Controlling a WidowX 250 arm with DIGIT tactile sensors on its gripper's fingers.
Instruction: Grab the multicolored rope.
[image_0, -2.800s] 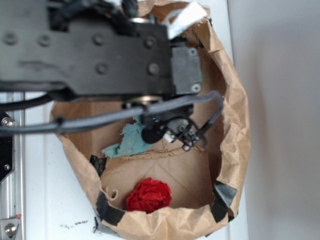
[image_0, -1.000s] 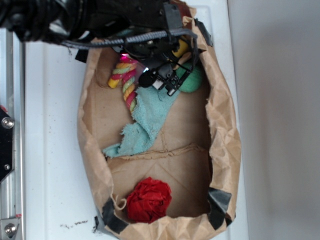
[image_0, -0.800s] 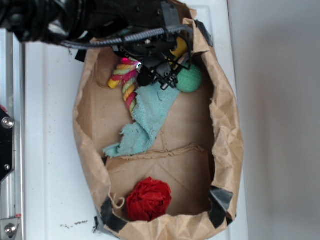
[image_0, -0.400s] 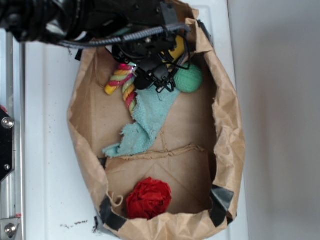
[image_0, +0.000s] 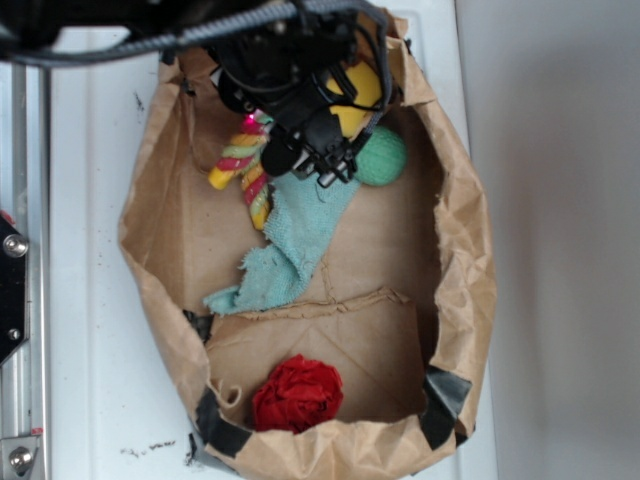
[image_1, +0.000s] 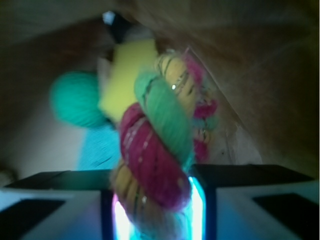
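In the wrist view, the gripper (image_1: 155, 210) has its two fingers (image_1: 55, 207) clamped on either side of the multicolored rope (image_1: 157, 145), whose twisted strands fill the gap between them. Just past the rope sits a yellow sponge block (image_1: 125, 75), with a green ball (image_1: 75, 100) beside it and a teal rag (image_1: 100, 147) below the ball. All lie inside the brown paper bag (image_0: 460, 250); the rope (image_0: 245, 165) is near its far end, and a red crumpled ball (image_0: 297, 393) rests well apart at the opposite end.
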